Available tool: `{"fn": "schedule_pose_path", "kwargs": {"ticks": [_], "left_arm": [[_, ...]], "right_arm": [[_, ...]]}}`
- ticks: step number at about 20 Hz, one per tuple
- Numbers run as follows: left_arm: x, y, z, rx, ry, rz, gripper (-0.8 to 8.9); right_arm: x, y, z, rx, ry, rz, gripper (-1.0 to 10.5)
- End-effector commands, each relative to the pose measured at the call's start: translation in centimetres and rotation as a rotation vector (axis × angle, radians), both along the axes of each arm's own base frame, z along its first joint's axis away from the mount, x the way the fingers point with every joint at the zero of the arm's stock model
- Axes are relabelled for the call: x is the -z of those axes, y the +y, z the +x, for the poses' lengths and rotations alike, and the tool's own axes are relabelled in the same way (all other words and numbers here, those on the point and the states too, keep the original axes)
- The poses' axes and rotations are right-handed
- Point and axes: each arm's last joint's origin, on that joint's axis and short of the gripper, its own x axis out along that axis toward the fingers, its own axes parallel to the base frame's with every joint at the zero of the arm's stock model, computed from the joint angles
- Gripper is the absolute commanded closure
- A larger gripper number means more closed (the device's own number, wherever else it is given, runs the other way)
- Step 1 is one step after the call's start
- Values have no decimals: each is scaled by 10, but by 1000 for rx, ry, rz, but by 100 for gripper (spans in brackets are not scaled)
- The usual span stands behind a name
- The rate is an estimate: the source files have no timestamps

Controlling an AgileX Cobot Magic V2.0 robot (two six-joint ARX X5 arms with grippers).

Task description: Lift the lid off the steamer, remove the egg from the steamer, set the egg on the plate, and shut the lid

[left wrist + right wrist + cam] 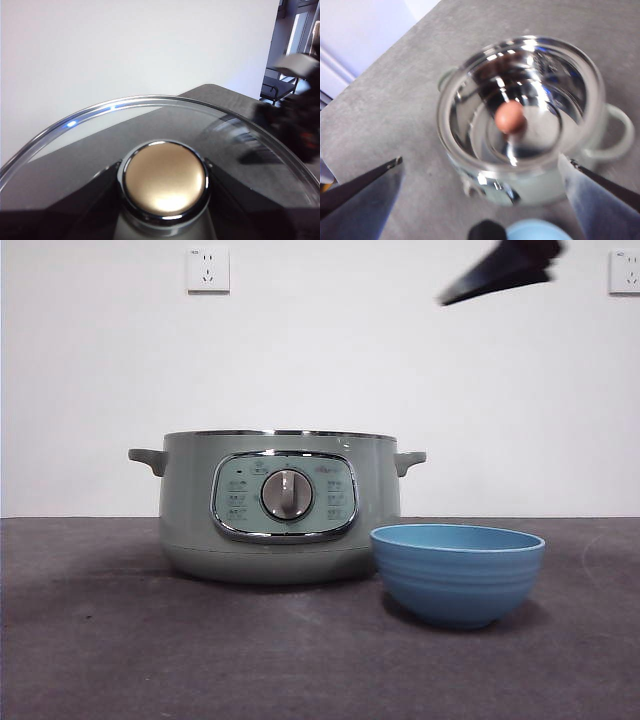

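Right gripper [485, 165] hangs above the open steamer [520, 125], its two black jaws spread wide apart with nothing between them. Its wrist view looks down at a slant into the shiny steel pot, where the brownish-orange egg [510, 117] sits near the middle of the bottom. That same view catches a sliver of the blue bowl [540, 231] just beside the steamer, on the control-panel side.

From the front view none of the inside shows: the sage-green steamer [280, 515] stands on the dark grey table [100, 640] with its chrome rim bare, silver dial [288, 494] facing the camera, and the ribbed blue bowl [458, 570] near its right front, looking empty as far as its rim lets one see. A blurred black tip of an arm [500, 272] pokes in at the top right; which arm it is cannot be told from there.

Only the left wrist view shows the glass lid [150, 125]. Left gripper [165, 200] is clamped on the lid's round knob [165, 181], one dark jaw pressed to either side, the clear dome held up with the wall and table edge visible through it. The other arm shows as a dark blur at the side.
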Motion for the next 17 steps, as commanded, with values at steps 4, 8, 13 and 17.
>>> {"fn": "schedule_pose_path", "kwargs": {"ticks": [4,8,13,17], "left_arm": [[-7,11,-23,-5,-30,-33,821],[-9,18,-37,-7,-43,-54,821],[-10,24,-50,-7,-51,-58,821],[-8,26,-55,-7,-44,-55,821]], "right_arm": [[-2,51,37,1,21,-91,411],[10,91,68,-11,32,-151,411],[53,122,104,4,61,-217,412],[84,133,119,1,83,-232,412]]}}
